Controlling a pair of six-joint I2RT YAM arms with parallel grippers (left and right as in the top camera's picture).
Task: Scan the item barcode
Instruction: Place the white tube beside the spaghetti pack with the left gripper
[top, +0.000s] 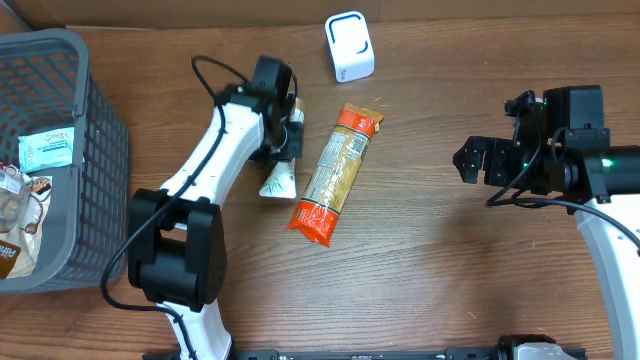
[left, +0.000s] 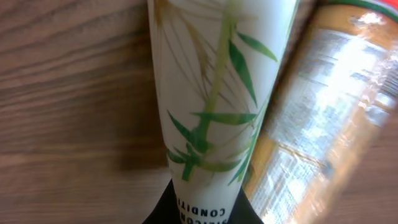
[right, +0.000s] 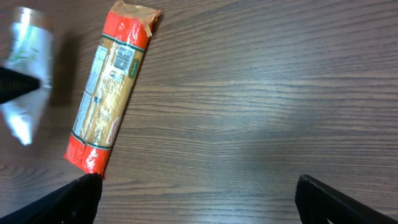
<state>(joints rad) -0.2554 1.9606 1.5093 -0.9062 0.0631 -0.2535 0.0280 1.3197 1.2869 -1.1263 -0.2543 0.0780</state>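
1. At the left gripper (top: 288, 140), you have the jaws clamped on the white plastic tube printed with green leaves (top: 278, 182). From overhead the wrist hides most of the fingers, and the gripper's own camera shows only a black wedge at the tube's base.
2. Lettering on the tube is cut off by the lower edge of the left wrist view, and you cannot tell where its barcode sits.
3. Just beside that gripper, toward your right arm, lies the long clear packet of pasta with orange ends (top: 335, 175). It is blurred up close, and you cannot tell whether it touches the tube.
4. Your right gripper (right: 198, 180) stands wide open and holds nothing, well apart from both items. Only its black fingertips show, at the lower corners of its camera.
5. Beyond the left gripper, apart from the tube, sits the small white box-shaped scanner with a blue outline (top: 349, 46).
6. Outward of the left arm, the grey plastic lattice basket (top: 100, 180) is cut off by the frame, and the packets (top: 48, 150) inside are hard to identify.
7. Everything rests on the brown wood-grain table (top: 450, 280). A tan strip along its far edge is too slight to identify.
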